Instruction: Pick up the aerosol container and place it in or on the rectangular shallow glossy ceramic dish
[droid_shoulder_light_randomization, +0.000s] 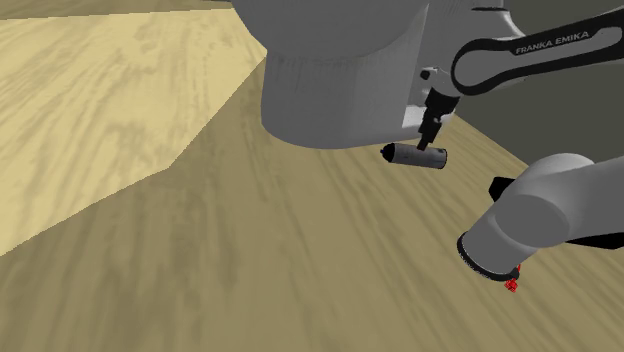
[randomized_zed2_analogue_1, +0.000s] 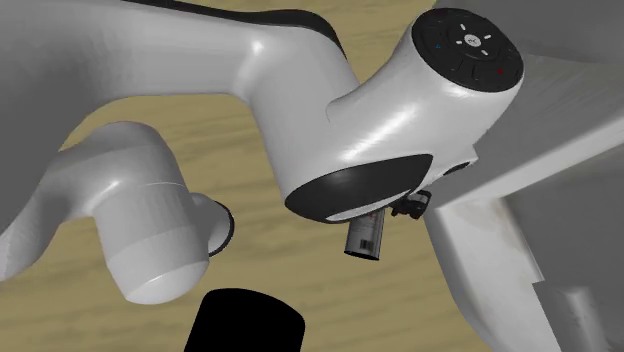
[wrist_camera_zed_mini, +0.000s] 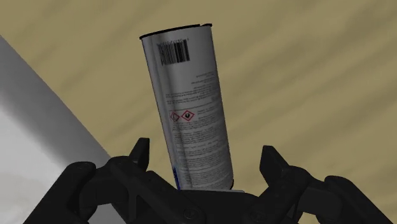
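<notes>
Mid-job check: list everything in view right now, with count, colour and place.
aerosol can: one, silver with a barcode and hazard marks, between the gripper's fingers with a gap to each.
wooden surface: one, tan, beneath everything; paler toward the shoulder view's upper left.
grey-white structure: one, at the second exterior view's right; cannot tell what it is.
black rounded shape: one, at the second exterior view's bottom edge; cannot tell what it is.
arm: one, white with dark joints, over the wood.
gripper: one, black, fingers apart around the can.
</notes>
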